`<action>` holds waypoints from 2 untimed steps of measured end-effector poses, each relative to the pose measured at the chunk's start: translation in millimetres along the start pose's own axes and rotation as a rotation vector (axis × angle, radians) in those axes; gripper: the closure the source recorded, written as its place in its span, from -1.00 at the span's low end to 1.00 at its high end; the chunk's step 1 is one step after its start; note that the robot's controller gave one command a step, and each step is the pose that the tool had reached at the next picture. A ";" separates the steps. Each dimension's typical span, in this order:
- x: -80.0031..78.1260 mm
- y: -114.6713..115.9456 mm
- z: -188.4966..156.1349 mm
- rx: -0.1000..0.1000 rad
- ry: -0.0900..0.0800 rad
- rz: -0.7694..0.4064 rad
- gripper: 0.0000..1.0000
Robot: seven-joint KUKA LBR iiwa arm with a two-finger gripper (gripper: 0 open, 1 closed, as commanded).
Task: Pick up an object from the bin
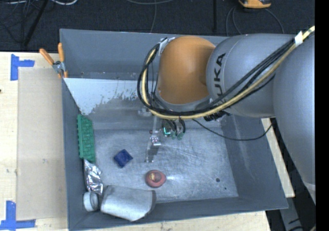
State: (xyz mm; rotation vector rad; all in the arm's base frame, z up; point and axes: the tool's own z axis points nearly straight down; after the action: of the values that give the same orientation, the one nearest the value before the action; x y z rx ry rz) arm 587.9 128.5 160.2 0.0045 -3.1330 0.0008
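My gripper (151, 156) hangs low over the middle of the bin floor, below the arm's orange cover. A small dark blue block (122, 158) lies just to its left on the floor. A round reddish-pink disc (154, 178) lies a little in front of it, toward the near wall. The gripper touches neither of them, and nothing shows in its grasp.
A green ridged plate (86, 137) leans along the left wall. In the near left corner lie a crumpled silver foil piece (93, 178), a small white cap (90, 201) and a pale grey cup-like thing (127, 203) on its side. The arm covers the bin's back right.
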 end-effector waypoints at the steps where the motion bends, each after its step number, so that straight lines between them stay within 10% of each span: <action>1: 43.8 -17.7 89.2 -0.005 -0.016 0.096 -1.00; 2: 83.3 -45.5 87.9 -0.004 -0.022 0.086 -1.00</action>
State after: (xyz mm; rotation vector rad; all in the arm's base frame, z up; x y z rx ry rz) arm 504.0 82.8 73.0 -0.1308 -3.1519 -0.0055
